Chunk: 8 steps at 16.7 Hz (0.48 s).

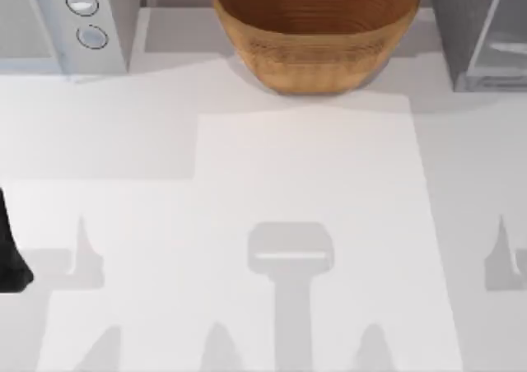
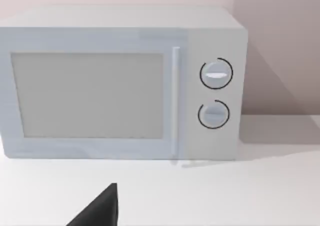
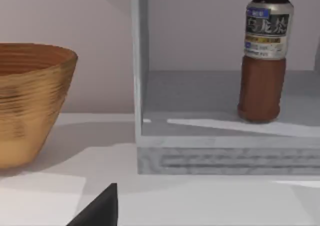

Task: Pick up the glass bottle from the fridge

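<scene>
Microwave (image 1: 62, 22) first, at the table's far left: white, door closed, two round knobs (image 2: 215, 74) down its right side. A dark piece of the left arm (image 1: 10, 253) shows at the near left edge of the table (image 1: 305, 183); how its gripper (image 2: 97, 211) is set cannot be told, and nothing is seen in it. A woven bowl (image 1: 315, 28) stands at the far middle. At the far right sits the fridge (image 1: 482, 30), dark grey with a pale translucent panel. From the right wrist view its compartment is open to sight, and the glass bottle (image 3: 264, 61), brown with a dark label, stands upright on the compartment floor. A dark tip of the right gripper (image 3: 97, 211) shows short of the fridge; its opening cannot be told, and it holds nothing visible.
</scene>
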Each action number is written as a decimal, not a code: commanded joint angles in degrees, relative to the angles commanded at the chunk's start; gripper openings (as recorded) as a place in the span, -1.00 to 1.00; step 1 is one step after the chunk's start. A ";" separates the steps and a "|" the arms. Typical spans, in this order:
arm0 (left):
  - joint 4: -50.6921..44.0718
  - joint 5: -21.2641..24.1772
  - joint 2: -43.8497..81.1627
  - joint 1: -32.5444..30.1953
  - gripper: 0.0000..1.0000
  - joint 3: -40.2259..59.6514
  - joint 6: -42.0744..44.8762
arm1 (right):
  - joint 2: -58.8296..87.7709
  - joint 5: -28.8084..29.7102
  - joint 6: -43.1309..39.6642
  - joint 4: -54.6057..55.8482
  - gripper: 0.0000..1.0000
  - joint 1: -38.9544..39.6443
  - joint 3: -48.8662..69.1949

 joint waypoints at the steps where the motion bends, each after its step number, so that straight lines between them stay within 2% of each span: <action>1: 0.00 0.00 0.00 0.00 1.00 0.00 0.00 | 0.00 0.00 0.00 0.00 1.00 0.00 0.00; 4: 0.00 0.00 0.00 0.00 1.00 0.00 0.00 | 1.78 -0.69 -0.01 1.80 1.00 -0.69 0.28; 8: 0.00 0.00 0.00 0.00 1.00 0.00 0.00 | 12.59 -4.29 -0.05 12.66 1.00 -4.55 1.84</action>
